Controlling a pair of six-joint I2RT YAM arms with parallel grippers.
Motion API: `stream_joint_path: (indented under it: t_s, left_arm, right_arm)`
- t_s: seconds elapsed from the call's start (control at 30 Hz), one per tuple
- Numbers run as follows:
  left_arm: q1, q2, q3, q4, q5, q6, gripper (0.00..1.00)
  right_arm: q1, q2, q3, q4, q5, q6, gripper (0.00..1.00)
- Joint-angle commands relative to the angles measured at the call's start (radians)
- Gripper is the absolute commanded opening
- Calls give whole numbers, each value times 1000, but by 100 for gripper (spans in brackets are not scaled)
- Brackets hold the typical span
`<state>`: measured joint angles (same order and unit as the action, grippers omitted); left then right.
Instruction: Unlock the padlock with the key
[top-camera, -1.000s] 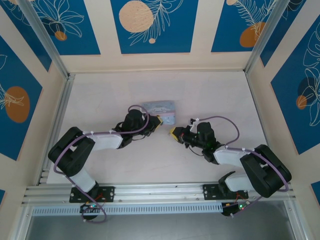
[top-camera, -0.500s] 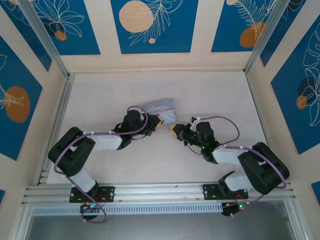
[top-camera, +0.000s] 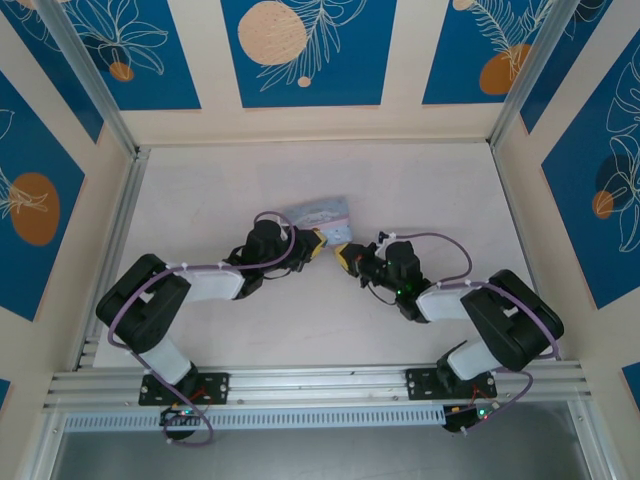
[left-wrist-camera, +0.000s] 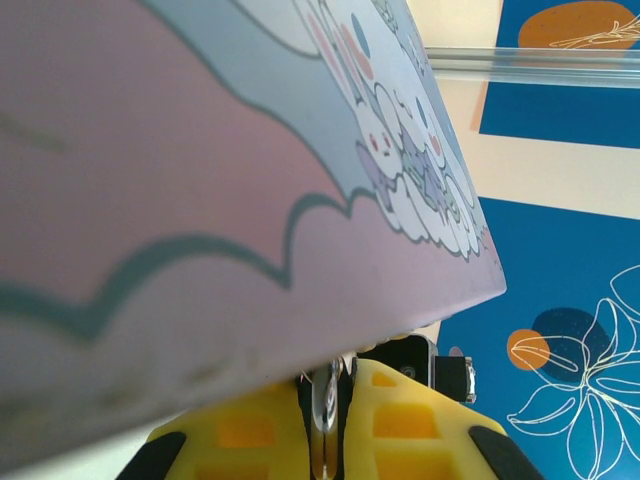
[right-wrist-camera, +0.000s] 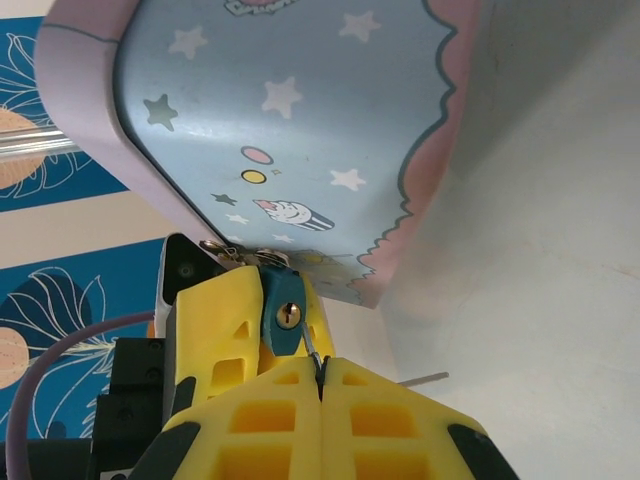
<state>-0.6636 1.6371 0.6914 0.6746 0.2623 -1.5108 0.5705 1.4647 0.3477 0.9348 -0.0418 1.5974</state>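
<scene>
One tin (right-wrist-camera: 300, 100); left pincer (left-wrist-camera: 326, 415) clamps its padlock (right-wrist-camera: 285, 320), right pincer (right-wrist-camera: 322, 385) key (right-wrist-camera: 312, 351).

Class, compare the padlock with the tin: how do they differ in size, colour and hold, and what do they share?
Size: the padlock is tiny; the tin dwarfs it.
Colour: the padlock is plain dark teal with a brass keyhole; the tin is light blue with stars.
Hold: the left claw clamps the padlock; the tin is unclamped.
Shared: blue-toned colouring.

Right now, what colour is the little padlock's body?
The padlock is dark teal, clearest in the right wrist view.
</scene>
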Motion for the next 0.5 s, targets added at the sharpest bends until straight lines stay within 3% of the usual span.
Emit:
stream_joint_path:
  t_s: [0.0,0.47]
  left_arm:
    - [12,-7,-4,70,19,-9,0]
    - [11,-14,-7,67,22,-8,0]
  right_arm:
    - [12,18,27,47,33,16,0]
    - [10,59,38,76,37,25,0]
